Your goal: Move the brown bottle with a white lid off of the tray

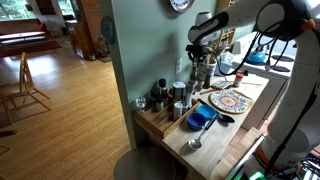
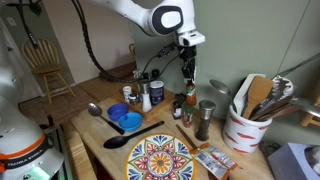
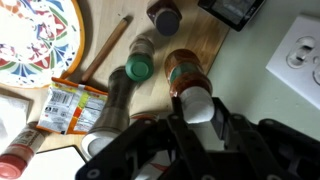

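Right of the round colourful patterned plate, past a green-capped bottle, the brown bottle with a white lid stands on what seems to be a light wooden surface. The gripper straddles its lid, and it is pinching the lid. A loose hold or a sideways lift could topple the close green-capped bottle.

In the wrist view the claw hides part of the white lid it grips. The edge cuts off the patterned plate.
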### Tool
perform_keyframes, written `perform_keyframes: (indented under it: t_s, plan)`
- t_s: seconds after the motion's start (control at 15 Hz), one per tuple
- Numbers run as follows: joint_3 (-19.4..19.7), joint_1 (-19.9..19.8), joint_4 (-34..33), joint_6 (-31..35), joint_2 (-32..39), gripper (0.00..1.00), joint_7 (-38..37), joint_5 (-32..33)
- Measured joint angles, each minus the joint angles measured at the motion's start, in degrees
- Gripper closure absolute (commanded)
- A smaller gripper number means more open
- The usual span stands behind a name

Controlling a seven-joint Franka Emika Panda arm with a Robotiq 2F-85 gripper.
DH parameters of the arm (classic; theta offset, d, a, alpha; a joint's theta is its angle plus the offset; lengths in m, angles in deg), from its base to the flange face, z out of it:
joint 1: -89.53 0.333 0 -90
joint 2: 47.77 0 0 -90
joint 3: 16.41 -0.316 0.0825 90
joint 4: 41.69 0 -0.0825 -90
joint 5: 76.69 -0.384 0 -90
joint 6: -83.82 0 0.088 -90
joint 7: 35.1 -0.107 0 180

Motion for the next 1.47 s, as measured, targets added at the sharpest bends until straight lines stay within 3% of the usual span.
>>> perform_keyframes:
  t_s: [1.47]
  plan:
    - [1.29,0.33,0.41,5.89,8.08,0.92,-0.29,-4.15]
